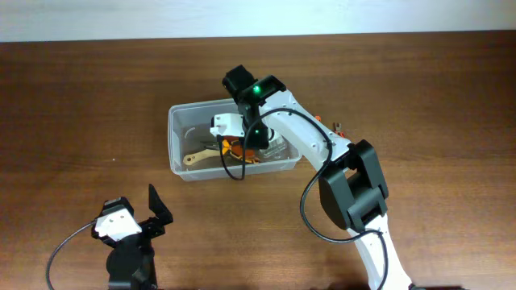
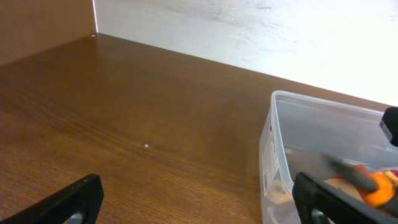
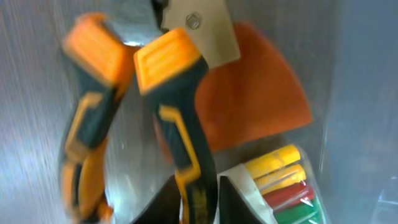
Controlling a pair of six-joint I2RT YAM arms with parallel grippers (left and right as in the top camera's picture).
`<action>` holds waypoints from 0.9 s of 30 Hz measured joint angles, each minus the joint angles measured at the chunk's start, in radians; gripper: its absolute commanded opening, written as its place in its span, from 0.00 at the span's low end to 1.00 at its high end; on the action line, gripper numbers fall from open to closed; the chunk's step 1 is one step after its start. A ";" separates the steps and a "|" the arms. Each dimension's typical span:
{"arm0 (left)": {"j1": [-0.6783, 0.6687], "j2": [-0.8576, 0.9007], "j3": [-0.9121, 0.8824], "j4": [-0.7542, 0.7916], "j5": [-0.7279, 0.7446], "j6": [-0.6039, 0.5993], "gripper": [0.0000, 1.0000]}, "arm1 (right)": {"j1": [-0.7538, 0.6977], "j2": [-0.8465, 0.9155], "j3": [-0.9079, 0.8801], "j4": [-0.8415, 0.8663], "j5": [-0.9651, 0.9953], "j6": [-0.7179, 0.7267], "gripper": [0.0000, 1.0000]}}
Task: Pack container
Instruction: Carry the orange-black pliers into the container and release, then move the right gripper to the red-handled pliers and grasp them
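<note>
The container is a clear plastic bin in the middle of the wooden table; its near corner shows in the left wrist view. My right gripper reaches down into it and is just opening over one handle of the orange-and-dark pliers, seen close in the right wrist view. The pliers are in the bin's middle. My left gripper is open and empty above the table near the front left, its fingers spread wide.
Inside the bin lie a wooden spoon, an orange flat piece and a small clear box of coloured-tipped bits. Small items lie on the table just right of the bin, behind my right arm.
</note>
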 measured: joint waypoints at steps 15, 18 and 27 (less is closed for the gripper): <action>0.000 0.000 0.000 0.000 0.000 0.000 0.99 | -0.198 -0.362 0.260 -0.186 0.156 0.678 0.99; 0.000 0.000 0.000 0.000 0.000 0.000 0.99 | -0.364 -0.435 0.277 -0.254 0.160 0.873 0.98; 0.000 0.000 0.000 0.000 0.000 0.000 0.99 | -0.634 -0.337 -0.056 -0.261 0.137 1.136 0.84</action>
